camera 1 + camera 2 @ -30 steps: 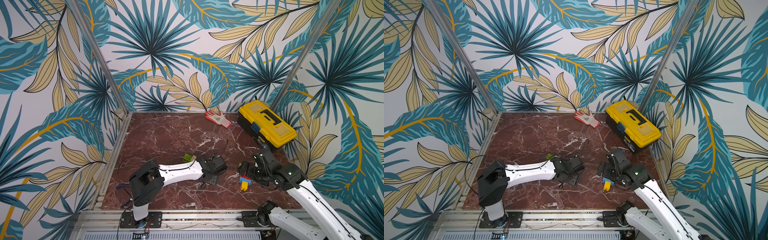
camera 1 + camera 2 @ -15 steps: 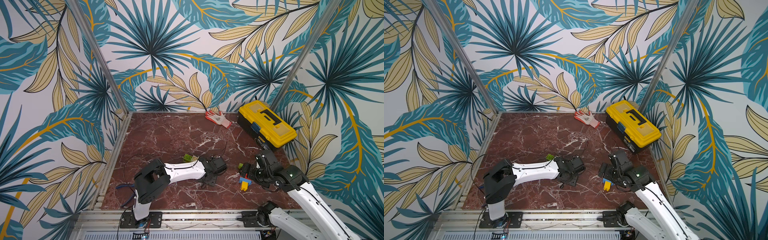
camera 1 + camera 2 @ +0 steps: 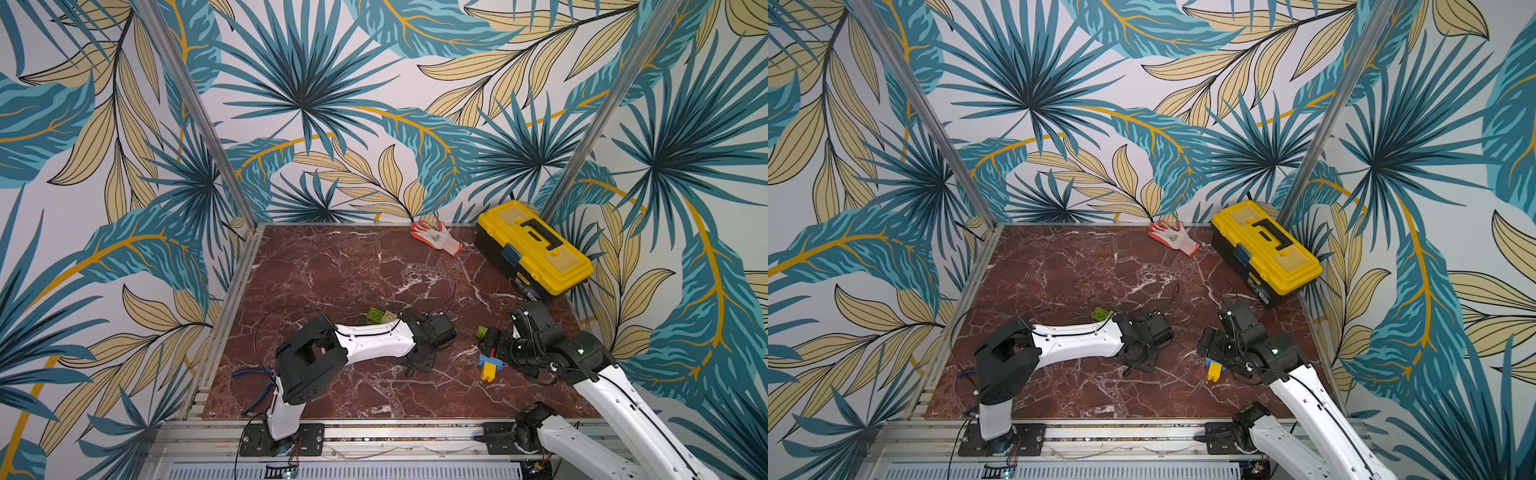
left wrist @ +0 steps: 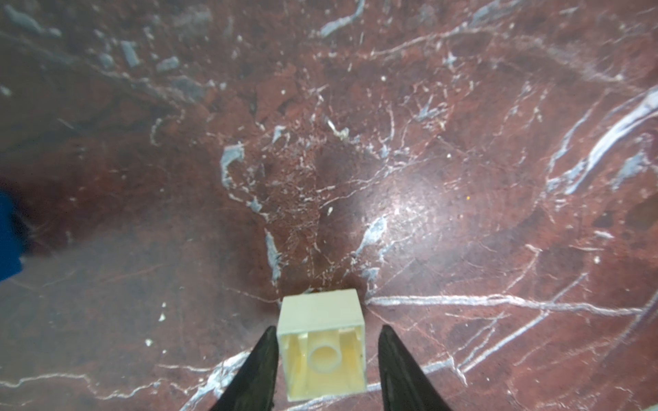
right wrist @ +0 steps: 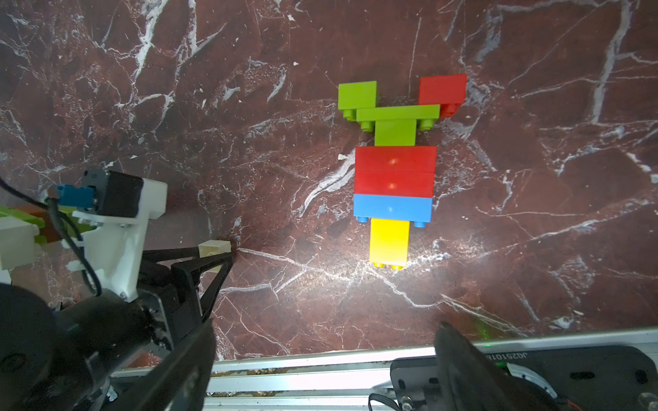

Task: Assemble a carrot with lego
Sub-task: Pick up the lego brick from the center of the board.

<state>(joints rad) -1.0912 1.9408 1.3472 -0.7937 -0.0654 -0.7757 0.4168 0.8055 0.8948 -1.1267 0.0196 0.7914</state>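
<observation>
- The left pincer (image 4: 327, 328) is low over the red marble worktop (image 3: 332, 270), one black finger on either side of a cream brick (image 4: 322, 341).
- That brick lies on its side with its hollow underside facing the wrist camera. One finger (image 4: 261, 359) sits against it, while a thin strip of marble shows at the other, so I cannot tell whether it is actually clamped.
- The right pincer (image 5: 327, 322) hangs over the lego carrot (image 5: 393, 178) with its jaws spread wide and nothing between them.
- The carrot lies flat on the worktop, near the front edge on the right side. It runs from a yellow brick (image 5: 389, 242) at the tip through a blue one and two red ones to a green stem and crossbar, topped by a green square and a red square.
- In the right wrist view the cream brick (image 5: 213, 248) is off to one side of the carrot — apart from it, not touching.
- A loose green brick (image 3: 375, 316) and another cream piece (image 3: 390, 316) lie just behind the left arm.
- At the back right stand a yellow toolbox (image 3: 534, 249) and a work glove (image 3: 436, 237) — both well apart from the bricks.
</observation>
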